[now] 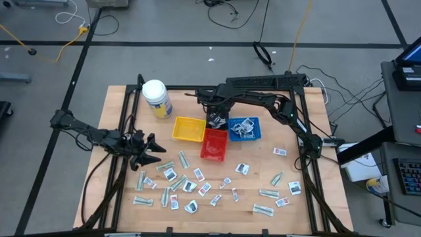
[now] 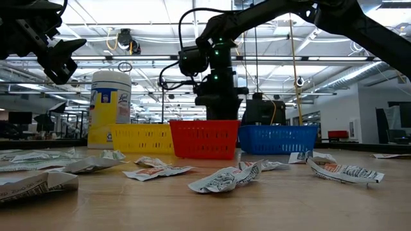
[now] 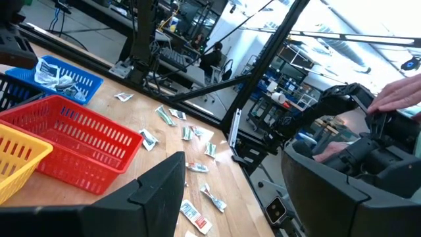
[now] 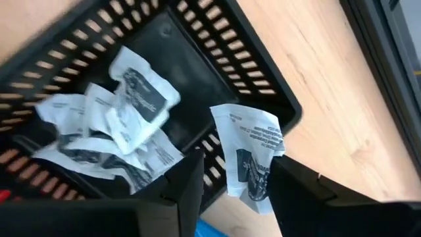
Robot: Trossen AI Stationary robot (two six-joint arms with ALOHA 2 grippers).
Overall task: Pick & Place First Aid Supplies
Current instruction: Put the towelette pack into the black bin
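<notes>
Packet [image 4: 248,155] — white, dark print — is at the right finger of your right end effector [image 1: 217,120], not pinched, with a gap to the left finger, above the rim of the black tray [image 4: 263,85]. Whether it is over the tray's inside or just past its wall, the right wrist view leaves uncertain. Its long axis runs along the fingers, free end pointing away from the wrist; the sheet is creased, printed face to the camera.

To place it well, bring the packet further over the tray's middle, where several white packets [image 4: 125,105] already lie, before you let the fingers part wider. Come down low so it does not flutter onto the table [image 4: 329,79].

Going outward: loose packets [image 1: 191,187] are strewn across the near half of the table, lying at mixed angles. Behind them sit the yellow tray [image 1: 187,130], red tray [image 1: 214,144] and blue tray [image 1: 245,129]; the blue one already holds packets. A white jar [image 1: 156,99] stands beyond, at the yellow tray's far left.

Your left end effector [image 1: 148,150] waits at the left side of the scatter — fingers spread, holding nothing.
</notes>
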